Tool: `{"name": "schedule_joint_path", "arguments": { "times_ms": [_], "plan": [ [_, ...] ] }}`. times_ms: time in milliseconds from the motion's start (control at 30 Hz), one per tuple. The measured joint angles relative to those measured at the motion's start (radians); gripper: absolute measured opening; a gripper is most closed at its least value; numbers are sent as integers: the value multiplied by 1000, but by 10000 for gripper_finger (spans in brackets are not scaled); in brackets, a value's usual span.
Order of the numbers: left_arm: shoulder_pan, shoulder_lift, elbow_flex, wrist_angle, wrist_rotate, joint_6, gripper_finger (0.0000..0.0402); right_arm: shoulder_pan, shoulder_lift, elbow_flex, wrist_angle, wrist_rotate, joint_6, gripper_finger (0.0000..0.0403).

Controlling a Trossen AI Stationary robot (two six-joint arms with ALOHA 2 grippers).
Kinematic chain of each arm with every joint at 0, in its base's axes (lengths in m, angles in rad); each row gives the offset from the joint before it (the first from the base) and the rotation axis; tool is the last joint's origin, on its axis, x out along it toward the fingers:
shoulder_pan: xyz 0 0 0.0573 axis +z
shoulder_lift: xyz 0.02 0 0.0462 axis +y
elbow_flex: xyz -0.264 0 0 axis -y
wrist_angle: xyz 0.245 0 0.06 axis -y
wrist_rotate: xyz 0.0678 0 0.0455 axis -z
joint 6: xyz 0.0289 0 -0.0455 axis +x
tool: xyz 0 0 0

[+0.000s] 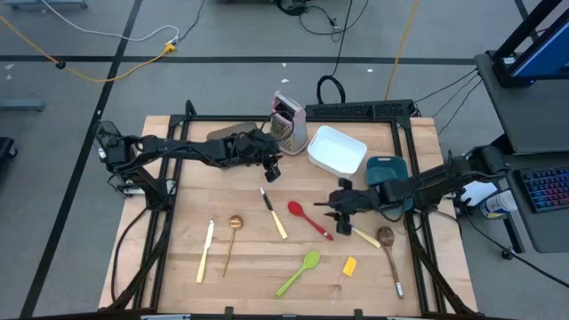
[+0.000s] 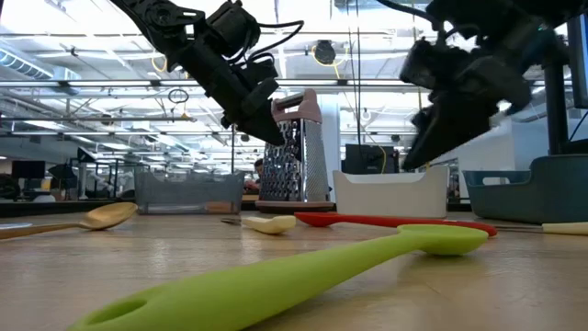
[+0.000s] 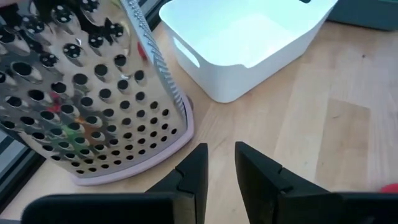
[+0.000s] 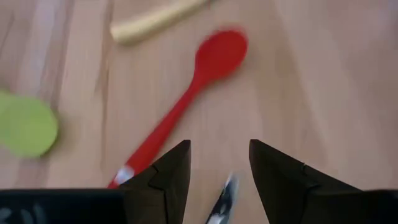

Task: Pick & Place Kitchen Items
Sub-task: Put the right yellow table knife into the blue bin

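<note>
While the left pincer (image 1: 273,169) hangs at the back of the bench (image 1: 178,258), just beside the metal grater (image 1: 288,121) and near the white tub (image 1: 338,149), its fingers stand a narrow gap apart and grip nothing, with no utensil close under it. Further forward lie a cream-handled knife (image 1: 205,252), a gold spoon (image 1: 232,238), a second knife (image 1: 274,212) and a green spoon (image 1: 298,273), all apart from both arms. The red spoon's bowl points toward the back left and its handle runs toward the front right, ending just beside the right pincer (image 1: 339,216), so the right arm is far the nearer. In the right wrist view that pincer hovers with fingers part open and empty, the red handle passing close by one finger and a slim metal blade showing between them. A likely next move is down onto the cream-handled knife at the right, across its long axis.
</note>
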Motion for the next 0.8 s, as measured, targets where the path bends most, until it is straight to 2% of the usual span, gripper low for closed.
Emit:
{"name": "schedule_joint_path", "arguments": {
  "times_ms": [133,333,600,800],
  "plan": [
    [1,0,0,15,-3,0,86,58,-12,-1,-154,-4,162,155],
    [3,0,0,38,-3,-1,85,156,-11,-1,-330,-111,399,155],
    [3,0,0,39,-2,-24,86,225,-12,-2,-388,-209,545,155],
    [3,0,0,39,-2,-27,85,232,-12,-1,-416,-103,461,155]
  ]
}}
